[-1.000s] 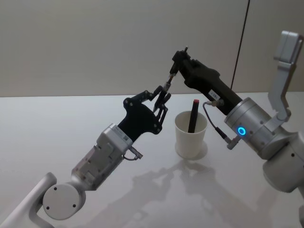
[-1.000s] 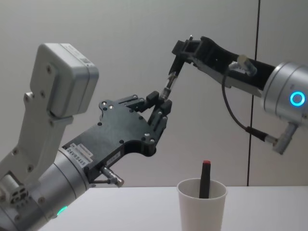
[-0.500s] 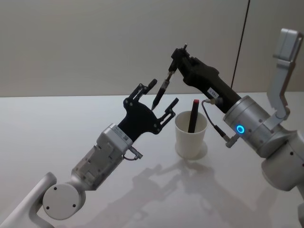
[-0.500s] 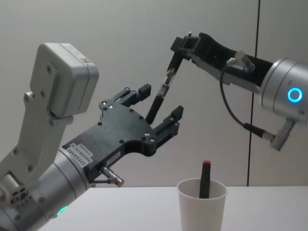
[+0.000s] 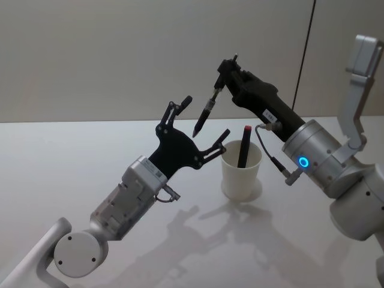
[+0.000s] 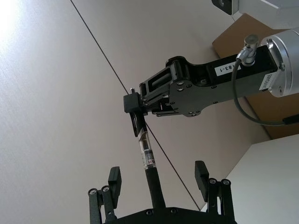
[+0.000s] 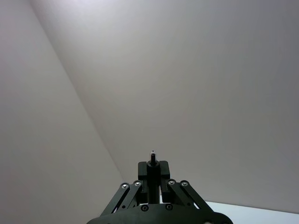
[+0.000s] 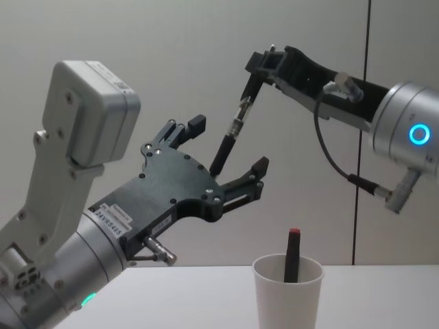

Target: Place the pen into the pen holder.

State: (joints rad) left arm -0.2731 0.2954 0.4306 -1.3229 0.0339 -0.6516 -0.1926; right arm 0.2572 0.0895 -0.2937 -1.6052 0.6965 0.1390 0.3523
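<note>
Right gripper (image 8: 255, 68), jaws pinching slim black pen (image 8: 232, 130), above left gripper (image 8: 226, 147), jaws spread; white paper cup (image 8: 287, 298) on bench (image 5: 60, 156).

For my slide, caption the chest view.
Right gripper holds a pen between the open left gripper above the pen holder.

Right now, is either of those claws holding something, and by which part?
The right gripper holds a pen by its top end, tip hanging down. The left gripper is open around it, holding nothing.
</note>
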